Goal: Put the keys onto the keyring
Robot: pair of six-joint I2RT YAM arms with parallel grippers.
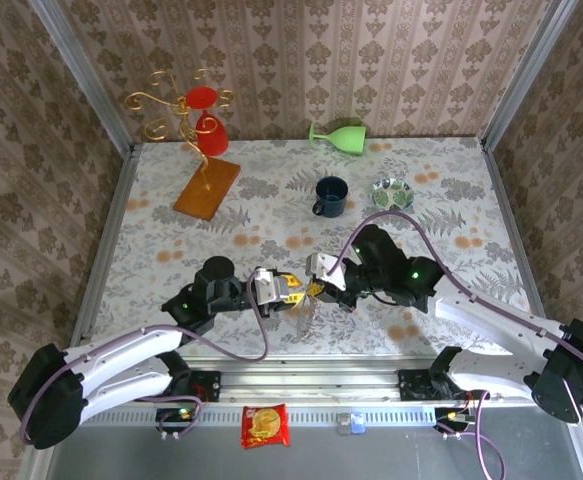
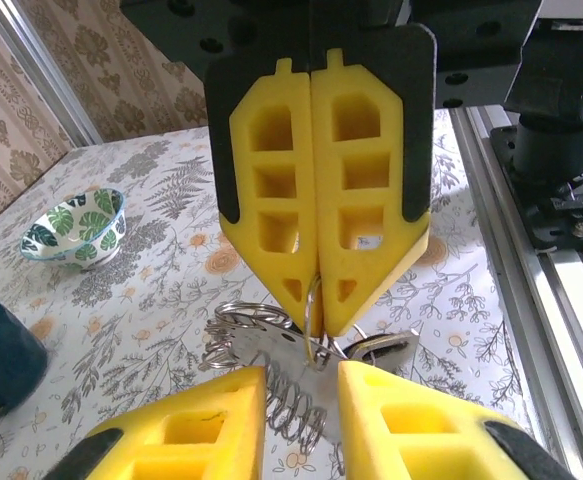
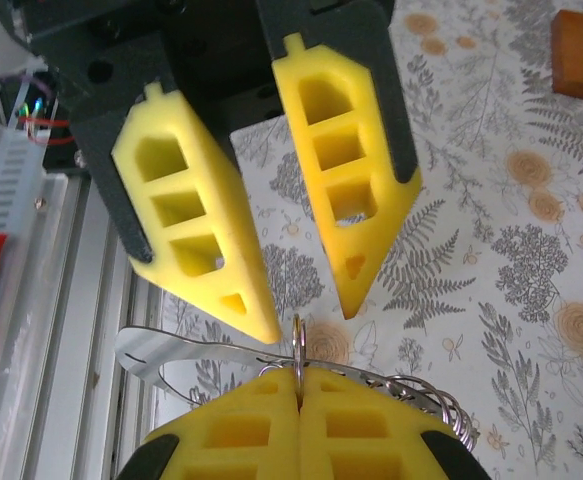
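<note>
Starting at the left, I am seeing the gold wire stand [image 1: 186, 105] sitting at the far corner of the bench [image 1: 151, 250], well apart from the work. The left arm is reaching in toward mid-bench. The left jaws are standing narrowly apart and gripping nothing that I can make out. In the right wrist view their yellow tips are hovering just above the metal bunch with a clear gap between them.

Between the two arms, the keyring [image 3: 297, 345] is showing as a thin wire loop standing edge-on. It seems to be held up off the bench. The keys [image 2: 261, 345] are bunching just beneath it, together with some smaller rings and a coil of wire [image 2: 293, 412].

To the right, the right jaws are pressing fully together on the keyring's wire and carrying the whole bunch. Further back, the blue mug [image 1: 330, 196] and the leaf-patterned bowl [image 1: 393, 192] are standing idle.

I am judging the task to be partway through. The ring is secured and the keys are gathered at it. I cannot tell how many keys are actually threaded on and how many are only lying against the wire. The left jaws are looking ready to take hold of a key.
</note>
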